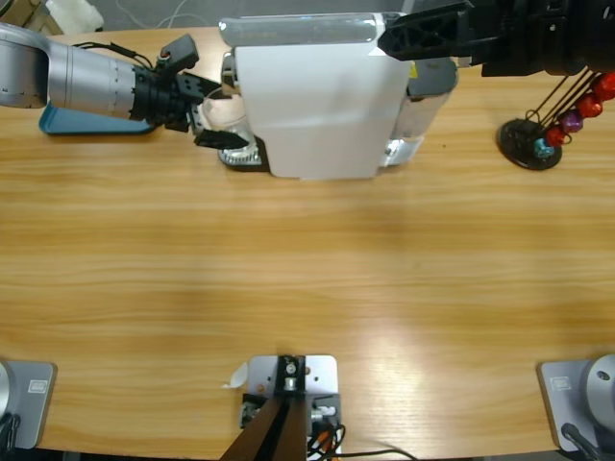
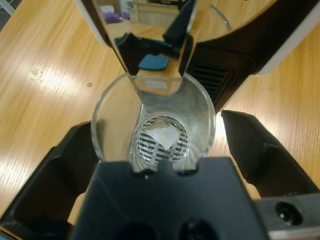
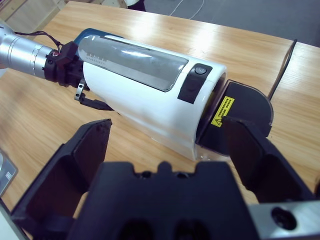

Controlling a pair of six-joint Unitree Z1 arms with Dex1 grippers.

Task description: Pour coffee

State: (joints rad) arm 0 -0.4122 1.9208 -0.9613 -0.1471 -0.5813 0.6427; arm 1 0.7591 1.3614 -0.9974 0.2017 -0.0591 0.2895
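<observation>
The white coffee machine (image 1: 317, 96) stands at the table's far middle. A clear empty glass (image 2: 115, 125) sits on its round drip grate (image 2: 160, 140), under the metal spout (image 2: 157, 60). My left gripper (image 2: 157, 122) is open, one jaw on each side of the glass, close to it. In the high view the left gripper (image 1: 216, 115) reaches in from the left to the glass (image 1: 226, 110). My right gripper (image 3: 167, 122) is open above the machine (image 3: 150, 95), near its black lid (image 3: 245, 105) with a yellow label. It shows in the high view as the right gripper (image 1: 413, 38).
A black stand (image 1: 530, 142) hung with coloured capsules is at the far right. A blue flat object (image 1: 82, 122) lies under the left arm at the far left. The machine's button (image 3: 200, 70) faces the right wrist camera.
</observation>
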